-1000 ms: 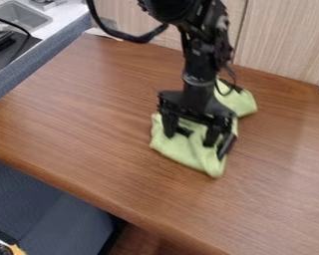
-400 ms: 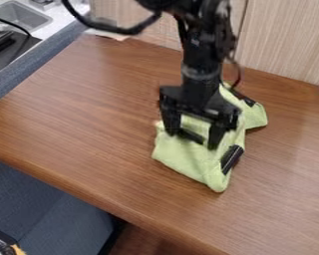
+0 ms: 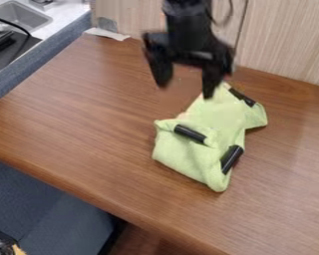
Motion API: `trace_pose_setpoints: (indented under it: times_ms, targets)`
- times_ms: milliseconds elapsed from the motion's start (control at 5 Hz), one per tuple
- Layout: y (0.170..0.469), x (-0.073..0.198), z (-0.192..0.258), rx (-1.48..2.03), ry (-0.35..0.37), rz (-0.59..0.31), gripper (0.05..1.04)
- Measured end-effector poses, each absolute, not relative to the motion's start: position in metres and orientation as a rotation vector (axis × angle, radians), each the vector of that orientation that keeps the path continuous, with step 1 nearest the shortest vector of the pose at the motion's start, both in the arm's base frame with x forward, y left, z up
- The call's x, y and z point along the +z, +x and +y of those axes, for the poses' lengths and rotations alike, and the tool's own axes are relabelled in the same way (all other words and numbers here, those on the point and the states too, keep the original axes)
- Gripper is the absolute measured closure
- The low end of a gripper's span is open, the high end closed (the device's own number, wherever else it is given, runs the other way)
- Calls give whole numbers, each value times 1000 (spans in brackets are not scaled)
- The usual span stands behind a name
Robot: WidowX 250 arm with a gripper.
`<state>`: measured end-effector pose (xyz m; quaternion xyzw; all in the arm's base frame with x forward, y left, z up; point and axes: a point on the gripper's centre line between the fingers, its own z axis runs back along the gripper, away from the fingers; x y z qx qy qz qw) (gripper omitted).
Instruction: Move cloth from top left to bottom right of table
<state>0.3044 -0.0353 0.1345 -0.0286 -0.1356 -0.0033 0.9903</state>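
My gripper hangs above the table's back middle, up and to the left of the cloth, its two fingers spread wide with nothing between them. The light green cloth lies crumpled and partly folded just right of the table's middle, stretching from near the back wall towards the front. Black strips show on it: one at its upper right end, one across its middle and one along its lower right edge.
The brown wooden table has its front edge running from the left down to the lower right. Behind it stands a wood-panelled wall. A sink and a black object lie beyond a grey-blue border at upper left.
My gripper has risen off the cloth and moved back towards the wall. Since the earliest frame the cloth has shifted slightly towards the front right; it lies still since the second.
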Motion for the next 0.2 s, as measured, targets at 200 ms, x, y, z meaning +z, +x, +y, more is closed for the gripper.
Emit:
trace_pose_setpoints:
  times_ms: [200]
  targets:
    - [306,158,-15,4,-55,-324,84]
